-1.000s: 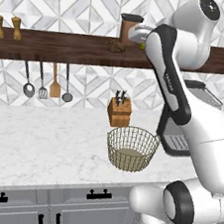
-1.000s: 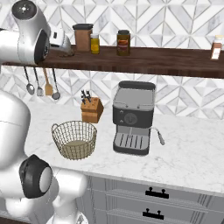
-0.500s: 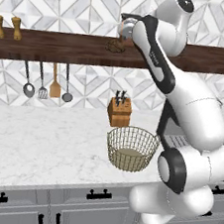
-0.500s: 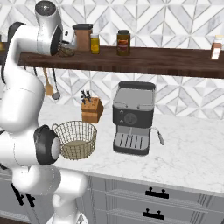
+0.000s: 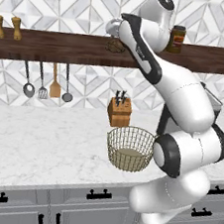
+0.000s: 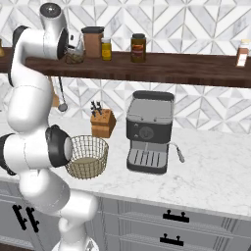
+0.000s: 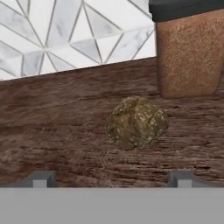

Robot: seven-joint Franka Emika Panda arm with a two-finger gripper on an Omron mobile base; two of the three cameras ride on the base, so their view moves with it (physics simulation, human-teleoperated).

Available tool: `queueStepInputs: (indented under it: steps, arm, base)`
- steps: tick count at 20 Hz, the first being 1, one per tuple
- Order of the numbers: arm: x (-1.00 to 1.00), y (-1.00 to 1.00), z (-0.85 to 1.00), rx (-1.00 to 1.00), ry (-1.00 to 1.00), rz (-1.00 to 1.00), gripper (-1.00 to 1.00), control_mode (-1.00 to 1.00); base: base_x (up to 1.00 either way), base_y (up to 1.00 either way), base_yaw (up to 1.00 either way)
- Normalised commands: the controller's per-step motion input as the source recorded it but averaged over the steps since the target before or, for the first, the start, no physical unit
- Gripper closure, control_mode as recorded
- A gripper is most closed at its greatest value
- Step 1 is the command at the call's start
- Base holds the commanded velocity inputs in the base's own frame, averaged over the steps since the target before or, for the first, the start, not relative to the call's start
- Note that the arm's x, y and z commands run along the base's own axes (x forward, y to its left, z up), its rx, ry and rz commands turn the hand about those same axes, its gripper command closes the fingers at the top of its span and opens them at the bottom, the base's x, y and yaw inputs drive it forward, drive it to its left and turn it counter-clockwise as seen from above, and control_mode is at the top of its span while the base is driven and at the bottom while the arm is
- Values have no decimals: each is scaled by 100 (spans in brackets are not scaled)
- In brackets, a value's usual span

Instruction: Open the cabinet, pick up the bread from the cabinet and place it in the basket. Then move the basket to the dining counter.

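gripper [image 7: 112,179]: held spread, tips apart just short of the bread, nothing pinched | bread [image 7: 137,122]: seen lying on the wooden shelf [image 7: 52,127], beside the brown canister [image 7: 189,52] | basket [image 5: 129,148]: set near the counter's front edge, before the knife block [image 5: 119,111]

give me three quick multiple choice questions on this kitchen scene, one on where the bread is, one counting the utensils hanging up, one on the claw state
1. Where does the bread lie?
A. on the dark wooden shelf
B. in the basket
C. on the coffee machine

2. How many utensils hang under the shelf?
A. two
B. four
C. six

3. What is the claw doing?
A. shut on the bread
B. open, facing the bread
C. holding the basket

Answers:
1 A, the hand view shows the roll on wood grain beside the brown canister.
2 B, the left base view shows four.
3 B, its fingertips stand wide apart, short of the roll, while the basket sits on the marble counter.
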Motion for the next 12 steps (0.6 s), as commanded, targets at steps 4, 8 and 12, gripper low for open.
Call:
queueStepInputs:
  steps: [4, 8, 12]
  arm:
    - [50, 1, -7, 0, 0, 3, -100, -100]
    - [16, 0, 0, -1, 0, 5, -100, -100]
    - [12, 0, -18, -4, 0, 5, -100, -100]
  base:
    - [0, 0, 0]
    - [0, 0, 0]
    - [0, 0, 0]
